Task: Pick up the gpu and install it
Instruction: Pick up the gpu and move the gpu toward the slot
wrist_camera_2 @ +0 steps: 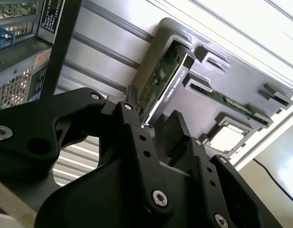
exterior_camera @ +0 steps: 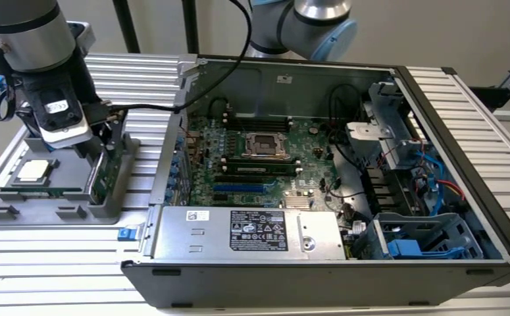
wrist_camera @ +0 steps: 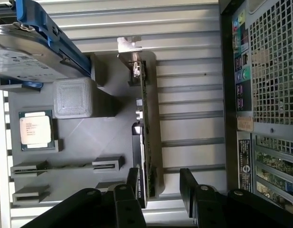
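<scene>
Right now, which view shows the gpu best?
First wrist view: the gpu shows along nearly its whole edge, in its grey holder. Second wrist view catches one end; exterior view, only a sliver.

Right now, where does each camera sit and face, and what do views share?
Exterior view: off the arm, looking down on the open computer case and grey holder; arm at the exterior view's left.
First wrist view: on the wrist, looking along the gpu past the open claw.
Second wrist view: on the wrist, claw astride the gpu.
Shared: all show the holder.
</scene>
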Available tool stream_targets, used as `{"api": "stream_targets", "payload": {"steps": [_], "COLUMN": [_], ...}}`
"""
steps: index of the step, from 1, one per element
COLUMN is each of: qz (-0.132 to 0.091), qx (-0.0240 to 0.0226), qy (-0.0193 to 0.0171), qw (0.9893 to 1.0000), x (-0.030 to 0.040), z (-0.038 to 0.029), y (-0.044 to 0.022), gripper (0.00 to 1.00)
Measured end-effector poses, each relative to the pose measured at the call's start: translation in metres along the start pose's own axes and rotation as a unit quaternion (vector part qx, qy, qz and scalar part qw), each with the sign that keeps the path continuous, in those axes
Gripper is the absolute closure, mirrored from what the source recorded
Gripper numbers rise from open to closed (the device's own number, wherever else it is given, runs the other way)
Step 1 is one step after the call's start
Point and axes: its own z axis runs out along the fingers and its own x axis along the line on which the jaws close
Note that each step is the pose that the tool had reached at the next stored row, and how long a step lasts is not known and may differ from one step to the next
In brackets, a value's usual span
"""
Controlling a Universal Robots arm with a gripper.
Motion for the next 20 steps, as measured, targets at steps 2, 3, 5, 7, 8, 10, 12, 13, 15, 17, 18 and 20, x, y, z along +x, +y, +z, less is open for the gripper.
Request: {"api": "stream_targets", "payload": {"steps": [2, 3, 5, 7, 8, 10, 12, 13, 15, 17, 18, 20], "qz": [0.0, 0.0, 0.0, 0.0, 0.0, 0.0, 0.0, 0.0, 0.0, -0.001, -0.001, -0.002], "qx": [0.0, 0.0, 0.0, 0.0, 0.0, 0.0001, 0.0, 0.0, 0.0, 0.0, 0.0, 0.0], "qy": [0.0, 0.0, 0.0, 0.0, 0.0, 0.0001, 0.0, 0.0, 0.0, 0.0, 0.0001, 0.0002], "qw": [1.0, 1.0, 1.0, 1.0, 1.0, 1.0, 1.0, 1.0, 1.0, 1.0, 1.0, 1.0], "x": [0.0019, 0.0027, 0.0042, 0.0058, 0.0066, 0.0082, 0.0099, 0.011, 0.0129, 0.0139, 0.0141, 0.0141], "z": [0.0004, 0.0006, 0.0011, 0.0015, 0.0018, 0.0022, 0.0029, 0.0033, 0.0043, 0.0059, 0.0068, 0.0094], "y": [0.0003, 0.0005, 0.001, 0.0016, 0.0018, 0.0019, 0.0019, 0.0019, 0.002, 0.0024, 0.0025, 0.0027], "gripper": [0.0, 0.0, 0.0, 0.0, 0.0, 0.0, 0.0, 0.0, 0.0, 0.0, 0.0, 0.0]}}
